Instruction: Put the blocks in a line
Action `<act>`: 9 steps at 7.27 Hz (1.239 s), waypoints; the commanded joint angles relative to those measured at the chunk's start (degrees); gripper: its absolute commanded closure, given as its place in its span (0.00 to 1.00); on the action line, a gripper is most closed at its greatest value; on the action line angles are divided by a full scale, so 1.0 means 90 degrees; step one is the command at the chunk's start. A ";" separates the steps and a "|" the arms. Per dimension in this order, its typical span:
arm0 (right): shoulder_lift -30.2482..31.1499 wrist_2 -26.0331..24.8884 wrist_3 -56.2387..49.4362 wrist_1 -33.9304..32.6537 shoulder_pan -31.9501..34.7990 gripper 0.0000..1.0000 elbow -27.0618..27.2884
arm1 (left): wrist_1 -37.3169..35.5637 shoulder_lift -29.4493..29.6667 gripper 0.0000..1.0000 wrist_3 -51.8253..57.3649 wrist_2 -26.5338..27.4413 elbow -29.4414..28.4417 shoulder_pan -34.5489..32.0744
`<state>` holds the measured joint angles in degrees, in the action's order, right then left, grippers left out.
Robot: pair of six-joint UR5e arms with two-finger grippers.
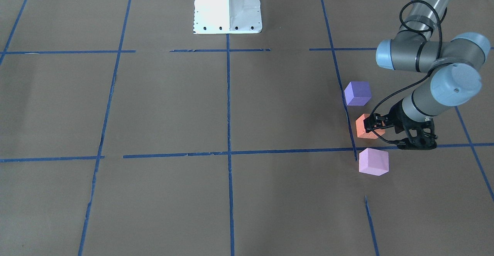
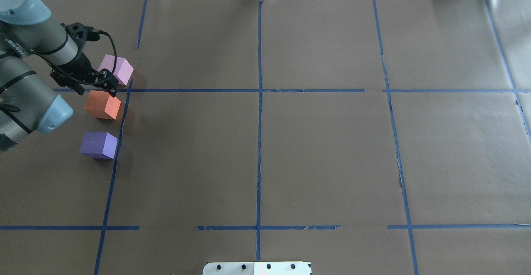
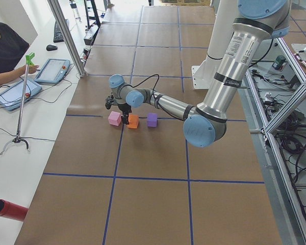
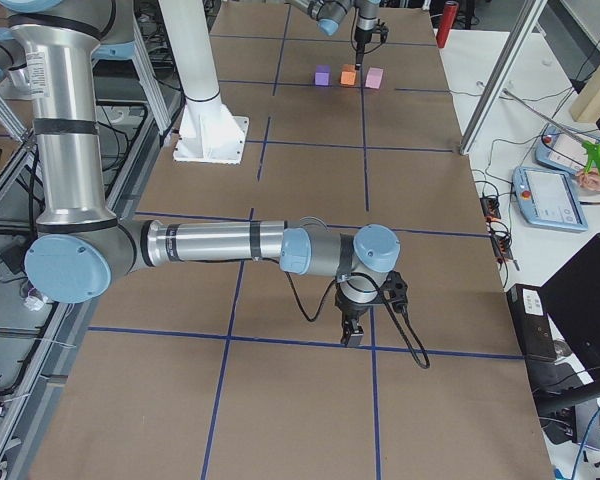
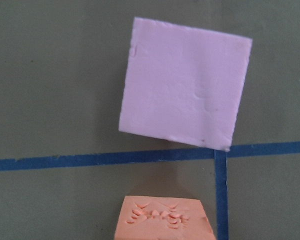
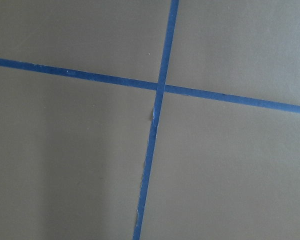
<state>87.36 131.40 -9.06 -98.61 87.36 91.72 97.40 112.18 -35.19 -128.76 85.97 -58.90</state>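
Three cubes stand in a row on the brown table by a blue tape line: violet-purple (image 1: 357, 93) (image 2: 98, 145), orange (image 1: 364, 129) (image 2: 101, 105) in the middle, pale pink (image 1: 373, 162) (image 2: 118, 69). My left gripper (image 2: 96, 87) (image 1: 375, 125) hangs just above the orange cube, between it and the pink one, open and holding nothing. The left wrist view shows the pink cube (image 5: 185, 82) from above and the orange cube's dented top (image 5: 162, 222) at the bottom edge. My right gripper (image 4: 352, 335) shows only in the exterior right view, low over a tape crossing; I cannot tell its state.
The white robot base (image 1: 227, 5) (image 2: 257, 268) stands at the table's middle on the robot's side. Blue tape lines (image 2: 259, 100) divide the brown paper into squares. An operator with tablets (image 3: 51, 69) sits past the table's far edge.
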 commanded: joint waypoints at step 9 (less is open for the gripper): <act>0.0000 0.0000 0.0000 0.0000 0.0000 0.00 -0.0005 | -0.1332 -0.2530 0.00 0.6097 -0.0010 0.0614 -0.4120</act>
<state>87.36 131.40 -9.09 -98.61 87.36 91.67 82.66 93.03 17.92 -128.78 92.64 -94.44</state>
